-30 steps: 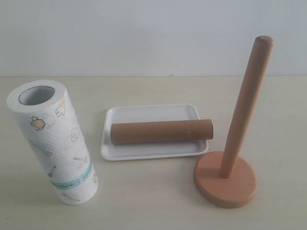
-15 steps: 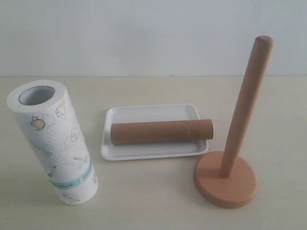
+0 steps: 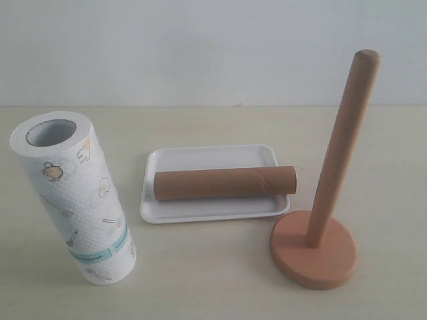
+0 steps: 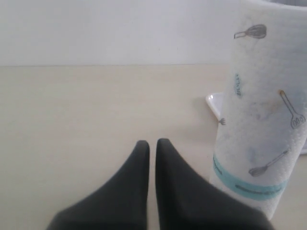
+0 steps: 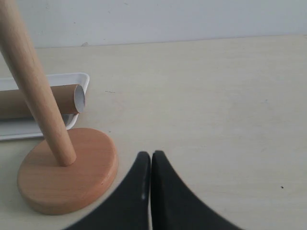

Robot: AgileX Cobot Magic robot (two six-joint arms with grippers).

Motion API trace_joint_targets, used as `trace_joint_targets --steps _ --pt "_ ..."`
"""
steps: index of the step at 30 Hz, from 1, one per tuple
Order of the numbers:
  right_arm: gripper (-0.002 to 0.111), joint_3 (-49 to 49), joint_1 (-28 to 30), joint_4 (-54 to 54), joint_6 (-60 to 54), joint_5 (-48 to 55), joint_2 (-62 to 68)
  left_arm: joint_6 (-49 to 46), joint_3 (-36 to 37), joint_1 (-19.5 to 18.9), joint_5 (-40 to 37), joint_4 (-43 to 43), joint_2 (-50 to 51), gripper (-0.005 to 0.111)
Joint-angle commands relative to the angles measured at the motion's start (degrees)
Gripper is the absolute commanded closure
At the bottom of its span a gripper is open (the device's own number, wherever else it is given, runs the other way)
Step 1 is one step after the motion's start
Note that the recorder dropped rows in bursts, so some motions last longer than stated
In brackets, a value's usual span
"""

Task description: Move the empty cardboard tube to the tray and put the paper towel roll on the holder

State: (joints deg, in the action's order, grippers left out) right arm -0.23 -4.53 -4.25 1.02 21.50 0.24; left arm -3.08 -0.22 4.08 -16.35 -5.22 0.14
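The brown cardboard tube [image 3: 225, 183] lies lengthwise in the white tray [image 3: 200, 157] at the table's middle; its open end [image 5: 79, 98] pokes past the tray rim [image 5: 76, 76]. The printed paper towel roll [image 3: 77, 200] stands upright at the left, apart from everything. The wooden holder [image 3: 313, 248] stands bare at the right, its post [image 3: 343, 143] tall. No gripper shows in the exterior view. My left gripper [image 4: 152, 143] is shut and empty beside the roll [image 4: 266, 115]. My right gripper [image 5: 150, 155] is shut and empty beside the holder base [image 5: 67, 172].
A pale wooden tabletop [image 3: 220, 280] carries everything, with a plain white wall [image 3: 200, 47] behind. A corner of the tray [image 4: 214, 103] peeks out behind the roll in the left wrist view.
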Motion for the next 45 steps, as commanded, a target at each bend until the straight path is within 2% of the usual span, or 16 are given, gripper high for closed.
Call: trace_joint_targets --steps 1,5,10,17,20,23,25,29,31,32,33,36,38,39,43,45 --pt "0.108 0.2 -0.1 0.2 0.2 -0.2 -0.2 0.5 0.2 -0.1 10.1 0.1 -0.1 0.102" --pt "0.108 0.2 -0.1 0.2 0.2 -0.2 -0.2 0.5 0.2 -0.1 22.9 0.1 -0.1 0.102" --pt "0.108 0.2 -0.1 0.2 0.2 -0.2 -0.2 0.5 0.2 -0.1 30.2 0.1 -0.1 0.102" --pt "0.108 0.2 -0.1 0.2 0.2 -0.2 -0.2 1.2 0.2 -0.1 33.1 0.1 -0.1 0.102" --pt "0.108 0.2 -0.1 0.4 0.2 -0.5 -0.2 8.0 0.2 -0.1 31.9 0.1 -0.1 0.103" --pt "0.108 0.2 -0.1 0.4 0.2 -0.5 -0.2 8.3 0.2 -0.1 31.8 0.1 0.1 0.103" --pt "0.108 0.2 -0.1 0.4 0.2 -0.5 -0.2 8.3 -3.8 -0.1 30.9 0.9 5.3 0.103" --pt "0.108 0.2 -0.1 0.4 0.2 -0.5 -0.2 11.5 -13.1 -0.1 30.1 12.7 23.1 0.103" --pt "0.108 0.2 -0.1 0.4 0.2 -0.5 -0.2 21.2 -13.1 0.2 32.1 20.5 29.8 0.103" --pt "0.108 0.2 -0.1 0.4 0.2 -0.4 -0.2 29.7 -10.7 0.5 35.7 30.1 32.1 0.103" --pt "0.108 0.2 -0.1 0.4 0.2 -0.4 -0.2 36.2 -7.7 0.5 41.7 37.7 32.4 0.103" --pt "0.108 0.2 -0.1 0.4 0.2 -0.4 -0.2 43.5 -0.7 0.5 51.9 48.8 29.9 0.103" --pt "0.108 0.2 -0.1 0.4 0.2 -0.4 -0.2 48.1 0.2 0.5 51.2 55.5 26.2 0.103" --pt "0.108 0.2 -0.1 0.4 0.2 -0.4 -0.2 54.9 0.2 0.5 49.1 62.6 24.4 0.103" --pt "0.108 0.2 -0.1 0.4 0.2 -0.4 -0.2 70.6 0.2 0.5 49.3 70.7 21.7 0.102" --pt "0.108 0.2 -0.1 0.4 0.2 -0.4 -0.2 74.8 0.2 0.5 49.3 73.6 21.6 0.098"
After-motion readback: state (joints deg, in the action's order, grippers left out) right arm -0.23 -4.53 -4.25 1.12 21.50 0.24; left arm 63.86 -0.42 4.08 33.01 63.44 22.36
